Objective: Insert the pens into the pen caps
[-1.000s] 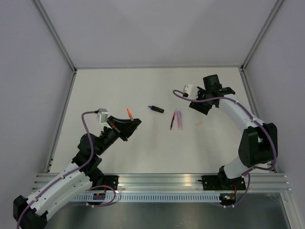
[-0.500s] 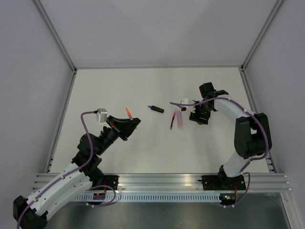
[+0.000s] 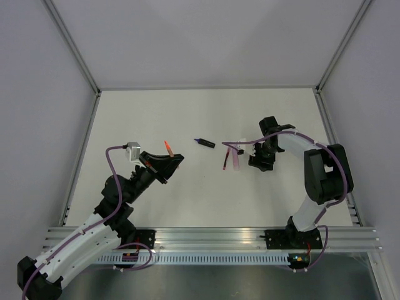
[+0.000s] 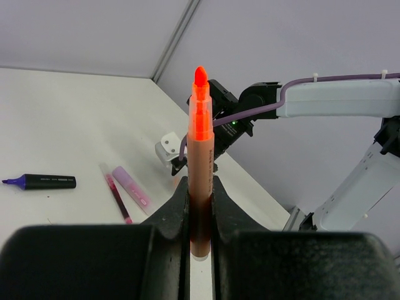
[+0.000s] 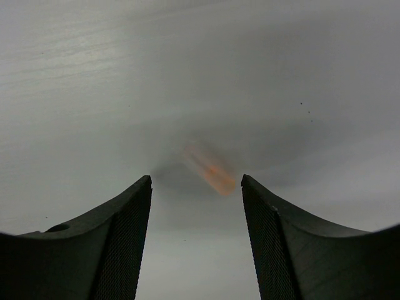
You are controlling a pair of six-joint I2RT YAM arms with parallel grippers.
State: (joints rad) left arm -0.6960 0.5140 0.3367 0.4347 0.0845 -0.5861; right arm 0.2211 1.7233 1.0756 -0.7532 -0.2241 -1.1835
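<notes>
The left gripper [image 4: 200, 194] pinches an orange-tipped pen [image 4: 200, 156] by its lower barrel and holds it upright, bare tip on top. The right gripper [image 5: 195, 181] hangs low over the table [image 3: 156, 112], its fingers spread either side of a small, blurred orange cap [image 5: 210, 170] lying there. A dark pen [image 3: 204, 143] with a purple tip lies mid-table. A thin red pen [image 3: 225, 161] and a lilac cap [image 3: 235, 159] lie side by side near the right gripper.

A white table [image 3: 250, 200] sits between pale walls [image 3: 206, 37], with an aluminium rail [image 3: 212, 236] along its near edge.
</notes>
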